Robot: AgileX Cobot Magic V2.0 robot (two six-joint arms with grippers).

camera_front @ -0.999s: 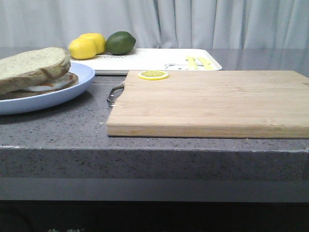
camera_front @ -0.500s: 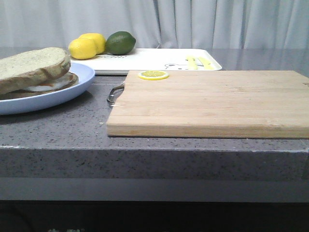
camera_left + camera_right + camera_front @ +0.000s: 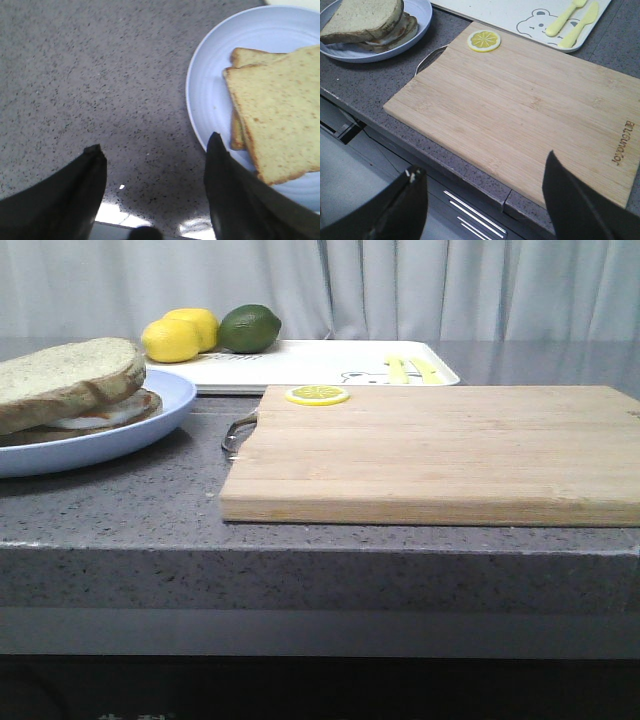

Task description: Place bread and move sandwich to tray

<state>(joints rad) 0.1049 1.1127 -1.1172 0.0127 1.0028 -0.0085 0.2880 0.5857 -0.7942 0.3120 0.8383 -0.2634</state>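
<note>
- The sandwich (image 3: 75, 390) is sitting on its light-blue plate (image 3: 120, 435), left of the cutting board (image 3: 430, 450) on the grey counter (image 3: 120, 510); the top bread (image 3: 280, 110) is lying slightly askew over the lower slice.
- The tray (image 3: 320, 362) is lying just behind the cutting board, its near edge seemingly touching it, though the low angle is making that hard to judge.
- Two lemons (image 3: 180, 335) and a lime (image 3: 250, 328) are resting at the tray's left end.
- A lemon slice (image 3: 484, 40) is lying on the board's corner nearest the tray.
- The left gripper (image 3: 155, 155) is hovering over the counter beside the plate, fingers (image 3: 227, 175) spread wide and holding nothing.
- The right gripper (image 3: 485, 190) is hanging above the board's front edge, likewise gaping and empty.
</note>
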